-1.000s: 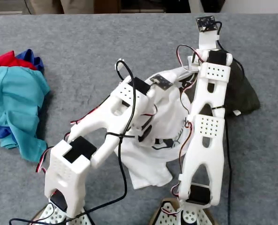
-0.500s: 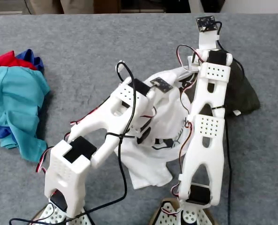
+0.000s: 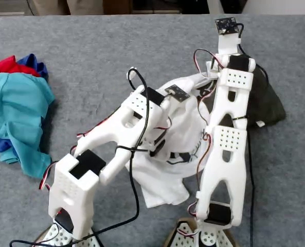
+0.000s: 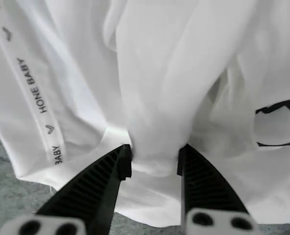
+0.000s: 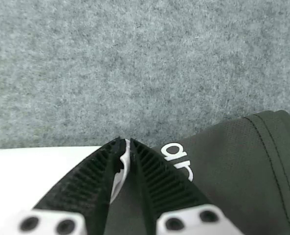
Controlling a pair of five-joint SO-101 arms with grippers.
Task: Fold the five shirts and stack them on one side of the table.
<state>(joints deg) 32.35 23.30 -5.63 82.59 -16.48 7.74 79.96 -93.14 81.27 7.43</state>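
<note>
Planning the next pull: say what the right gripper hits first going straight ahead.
Probably the bare grey table, just beyond the white shirt edge the right gripper pinches; the black shirt lies aside.

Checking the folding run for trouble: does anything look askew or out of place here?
Nothing damaged, but nothing is folded. The white shirt is bunched into a crumpled heap, pinched by the right gripper, with the left gripper still open around it, beside the black shirt. The teal, red and blue shirts lie in a loose pile.
</note>
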